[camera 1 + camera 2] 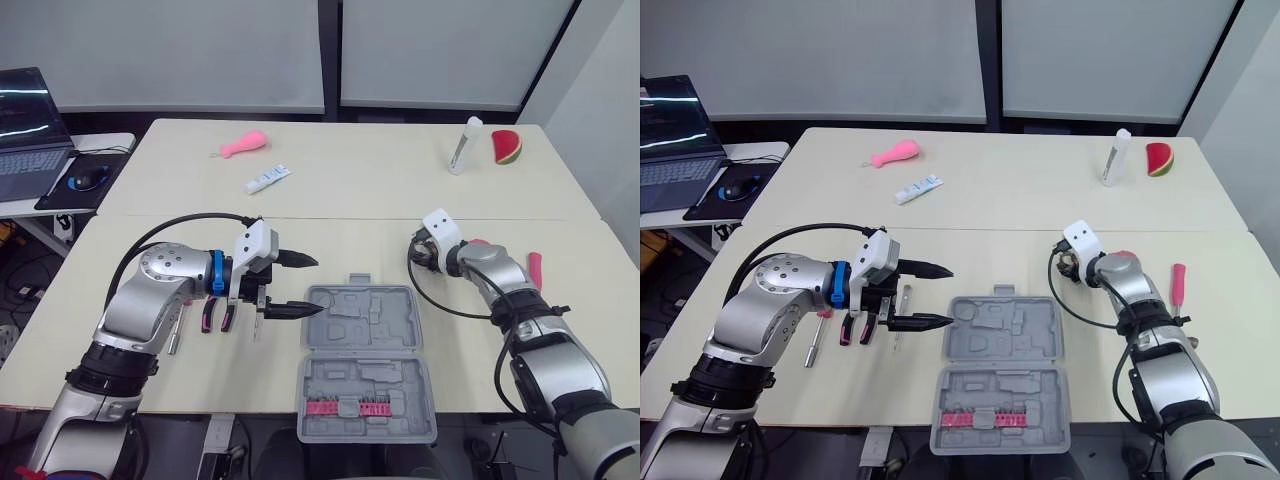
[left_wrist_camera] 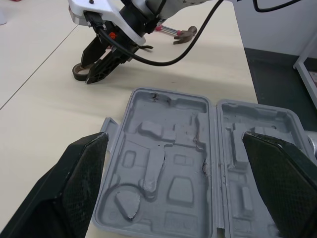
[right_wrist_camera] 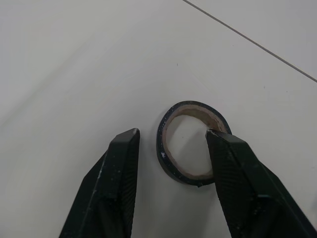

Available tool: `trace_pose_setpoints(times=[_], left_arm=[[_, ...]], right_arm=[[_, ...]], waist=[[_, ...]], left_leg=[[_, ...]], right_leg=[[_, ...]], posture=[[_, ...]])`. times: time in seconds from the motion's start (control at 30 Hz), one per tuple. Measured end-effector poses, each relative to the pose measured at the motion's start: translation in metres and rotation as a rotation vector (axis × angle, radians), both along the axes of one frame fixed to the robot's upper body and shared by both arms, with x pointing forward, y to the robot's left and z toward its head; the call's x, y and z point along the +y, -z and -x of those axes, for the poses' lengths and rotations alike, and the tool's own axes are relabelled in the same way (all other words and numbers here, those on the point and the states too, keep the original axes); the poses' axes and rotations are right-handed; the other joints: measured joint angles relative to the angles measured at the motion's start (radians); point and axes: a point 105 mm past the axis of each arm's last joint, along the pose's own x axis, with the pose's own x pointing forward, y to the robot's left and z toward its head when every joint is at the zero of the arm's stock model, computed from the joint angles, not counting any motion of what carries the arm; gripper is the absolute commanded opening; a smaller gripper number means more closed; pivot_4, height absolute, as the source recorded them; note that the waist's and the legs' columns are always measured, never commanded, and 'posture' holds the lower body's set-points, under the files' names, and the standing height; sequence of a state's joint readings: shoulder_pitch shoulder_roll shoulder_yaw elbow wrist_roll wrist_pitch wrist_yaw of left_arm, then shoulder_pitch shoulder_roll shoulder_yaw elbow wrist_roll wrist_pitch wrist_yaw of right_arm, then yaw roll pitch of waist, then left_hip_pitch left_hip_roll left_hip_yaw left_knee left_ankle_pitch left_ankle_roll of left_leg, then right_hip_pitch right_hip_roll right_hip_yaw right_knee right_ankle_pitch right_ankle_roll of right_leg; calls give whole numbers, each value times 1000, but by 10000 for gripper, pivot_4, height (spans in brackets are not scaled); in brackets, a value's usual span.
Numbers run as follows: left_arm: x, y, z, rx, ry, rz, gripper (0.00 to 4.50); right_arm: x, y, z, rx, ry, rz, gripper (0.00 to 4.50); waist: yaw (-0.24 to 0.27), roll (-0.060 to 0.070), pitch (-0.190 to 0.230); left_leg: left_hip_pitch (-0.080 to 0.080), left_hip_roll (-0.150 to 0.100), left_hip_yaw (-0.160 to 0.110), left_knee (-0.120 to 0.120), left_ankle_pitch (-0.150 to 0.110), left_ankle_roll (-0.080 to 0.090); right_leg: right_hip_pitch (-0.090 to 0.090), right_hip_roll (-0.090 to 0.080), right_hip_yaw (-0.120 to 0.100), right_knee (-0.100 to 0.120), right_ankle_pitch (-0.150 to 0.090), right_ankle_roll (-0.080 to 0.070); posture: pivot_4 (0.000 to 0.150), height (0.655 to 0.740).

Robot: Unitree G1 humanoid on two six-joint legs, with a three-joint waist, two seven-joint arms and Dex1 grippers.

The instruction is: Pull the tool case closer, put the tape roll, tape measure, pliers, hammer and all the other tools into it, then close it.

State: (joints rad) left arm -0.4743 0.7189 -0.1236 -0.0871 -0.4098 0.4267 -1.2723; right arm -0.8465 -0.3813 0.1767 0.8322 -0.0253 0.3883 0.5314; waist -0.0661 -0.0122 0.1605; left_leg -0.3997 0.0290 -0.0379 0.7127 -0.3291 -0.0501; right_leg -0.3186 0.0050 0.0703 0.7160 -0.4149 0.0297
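- Nearest to you, the tool case lies open flat at the table's front edge, between both arms; a pink bit strip sits in its near half and the other moulded recesses are empty
- Your left gripper hovers just beside the case's left wall, fingers spread wide and holding nothing; judged idle while the right arm works
- Pliers and a slim metal tool lie on the table by your left wrist, outside the case
- Your right gripper hangs over the tape roll, beyond the case's far right corner; its fingers are empty and parted to about the roll's width, and the roll lies flat on the table
- Defect noted: one finger stands clear outside the roll's wall, while the other overlaps the opposite wall. Descend like this and that finger may land on the rim or drop into the hole. Closing would then pinch one thin wall or shove the roll across the table. Shift so both fingers straddle the roll before you lower
- Hammer lies beside your right forearm, and a pink tool lies just behind the gripper; a careless wrist swing could knock either
- Far table: pink toy, tube, white bottle and watermelon slice, judged no part of the job
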Motion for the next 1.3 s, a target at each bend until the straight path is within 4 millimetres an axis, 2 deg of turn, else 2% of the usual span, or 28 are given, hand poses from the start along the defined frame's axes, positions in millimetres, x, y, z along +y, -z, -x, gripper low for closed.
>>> trace_pose_setpoints(times=[0.17, 0.3, 0.47, 0.6, 0.7, 0.83, 0.97, 1.03, 1.13, 1.3], left_arm=[[0, 0, -1, -2, -6, 0, 45000], [0, 0, -2, -6, -14, 0, 45000], [2, 0, -2, -11, -16, -9, 45000], [15, 2, -3, -34, -25, -61, 45000], [34, 9, -3, -50, -53, -123, 45000], [55, 15, -2, -51, -79, -181, 45000], [62, 21, 3, -31, -70, -202, 45000], [66, 24, 7, -19, -62, -221, 45000], [72, 29, 12, -9, -49, -260, 45000], [72, 30, 13, -10, -43, -268, 45000]], right_arm=[[3, 1, 0, -3, -11, 10, 6165], [3, 0, 0, -4, -20, 23, 69], [5, -4, 0, -14, -30, 23, 69], [13, -28, -1, -66, -77, 8, 69], [33, -56, 14, -117, -167, -60, 69], [75, -74, 59, -102, -347, -147, 69], [111, -68, 104, -20, -486, -200, 69], [127, -62, 118, 18, -539, -209, 69], [148, -52, 129, 51, -570, -224, 69], [169, -30, 126, 103, -553, -215, 69]], waist=[[-1, 0, 0], [-1, 0, 0], [-2, 0, 0], [-6, 1, 1], [-7, 1, 1], [-5, 2, 1], [3, 2, 1], [4, 2, 1], [3, 2, 2], [2, 3, 2]], left_leg=[[0, 0, 0, 0, 0, 0], [0, 0, 0, 0, 0, 0], [0, 0, 0, 0, 0, 0], [0, 0, 0, 0, 0, 0], [-1, 0, -3, -1, 0, 0], [-1, 0, -7, -1, 0, 0], [-1, -1, -8, -1, 0, 0], [-1, -1, -8, -1, 0, 0], [0, -1, -10, -1, 0, 0], [0, -2, -10, -1, 1, -1]], right_leg=[[0, 0, 0, 0, 0, 0], [0, 0, 0, 0, 0, 0], [0, 0, 0, 0, 0, 0], [0, 0, 0, 0, 0, 0], [0, 0, -1, 0, 0, 0], [0, 0, -2, 0, 0, 0], [0, 0, -2, 0, 0, 0], [0, 0, -2, 0, 0, 0], [0, 1, -3, 0, 0, 0], [-1, 1, -3, 0, 0, 0]], posture=[[1500, 7400], [1500, 7400], [1500, 7400], [1500, 7400], [1500, 7400], [1500, 7400], [1500, 7400], [1500, 7400], [1500, 7400], [1500, 7400]])
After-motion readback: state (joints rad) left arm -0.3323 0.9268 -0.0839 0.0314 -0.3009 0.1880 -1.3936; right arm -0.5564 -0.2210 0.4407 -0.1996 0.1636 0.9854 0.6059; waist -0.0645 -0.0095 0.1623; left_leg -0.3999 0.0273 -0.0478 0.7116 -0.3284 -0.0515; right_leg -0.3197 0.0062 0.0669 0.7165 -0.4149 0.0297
